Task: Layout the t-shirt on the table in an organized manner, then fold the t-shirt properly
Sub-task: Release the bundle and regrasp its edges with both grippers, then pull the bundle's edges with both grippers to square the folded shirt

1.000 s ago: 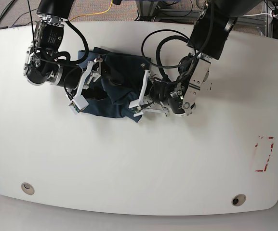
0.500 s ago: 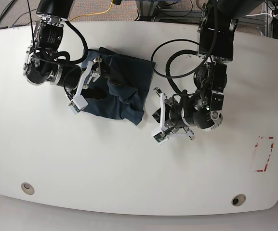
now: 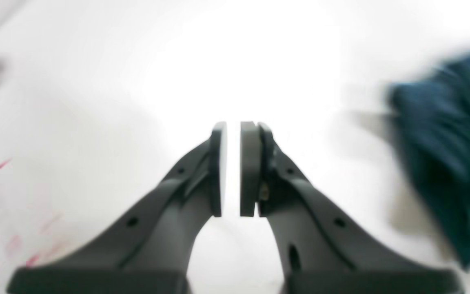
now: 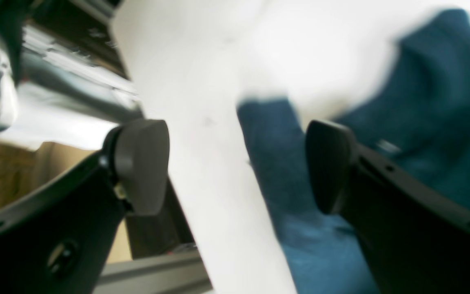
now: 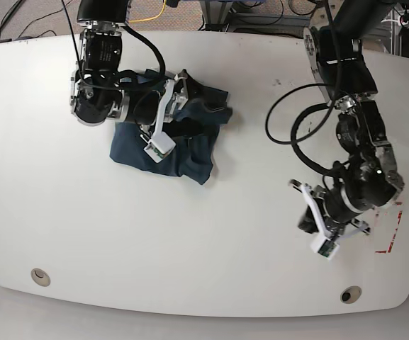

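The dark navy t-shirt (image 5: 186, 159) lies crumpled on the white table (image 5: 211, 241) at the back left of the base view. My right gripper (image 5: 186, 106) hovers over the t-shirt's upper part, open. In the right wrist view its gripper (image 4: 235, 134) shows wide-apart fingers with nothing between them, one over the t-shirt (image 4: 431, 94) near the table's edge. My left gripper (image 5: 309, 221) is far off to the right, over bare table. The left wrist view shows this gripper (image 3: 233, 130) shut to a thin slit and empty, with the t-shirt (image 3: 443, 155) blurred at the right.
A red tape mark (image 5: 390, 227) lies beside the left arm, partly hidden by it. Two grommet holes (image 5: 41, 276) (image 5: 351, 294) sit near the front edge. Cables hang from both arms. A metal frame (image 4: 76, 98) shows beyond the table's edge.
My left arm has swung away from the t-shirt to the right front, near the red tape. My right gripper has shifted right over the t-shirt, whose upper part is now bunched.
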You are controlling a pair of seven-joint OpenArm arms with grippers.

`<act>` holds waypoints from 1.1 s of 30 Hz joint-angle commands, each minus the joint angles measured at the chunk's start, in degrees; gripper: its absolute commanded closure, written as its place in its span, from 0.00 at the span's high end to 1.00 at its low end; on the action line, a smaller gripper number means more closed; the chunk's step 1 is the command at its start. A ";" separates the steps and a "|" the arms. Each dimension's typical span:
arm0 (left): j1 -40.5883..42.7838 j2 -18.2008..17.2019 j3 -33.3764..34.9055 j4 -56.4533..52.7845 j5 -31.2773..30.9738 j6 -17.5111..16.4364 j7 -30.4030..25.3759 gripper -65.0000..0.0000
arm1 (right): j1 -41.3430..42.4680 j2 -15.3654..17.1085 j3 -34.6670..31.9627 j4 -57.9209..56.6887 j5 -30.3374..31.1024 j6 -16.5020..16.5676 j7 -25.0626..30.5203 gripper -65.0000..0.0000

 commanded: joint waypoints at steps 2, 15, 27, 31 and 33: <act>-2.33 -1.77 -1.00 1.02 -1.20 -0.08 -1.08 0.07 | 0.75 -1.01 -1.65 0.93 1.23 0.10 1.14 0.77; 1.63 -3.52 9.82 1.11 -6.83 -0.08 -0.81 0.07 | 5.06 8.49 8.55 1.02 1.23 0.10 1.14 0.77; 8.13 3.86 20.98 1.19 -11.23 -0.08 -0.81 0.07 | 8.14 18.69 13.47 -0.48 -5.80 0.10 6.20 0.71; 9.98 6.59 21.07 1.19 -11.23 -0.08 -0.81 0.07 | 8.14 18.51 10.13 -1.09 -9.93 0.10 8.66 0.54; 10.77 8.34 21.07 1.02 -11.23 -0.08 -0.81 0.07 | 8.14 18.16 7.06 -1.18 -12.92 0.10 11.47 0.44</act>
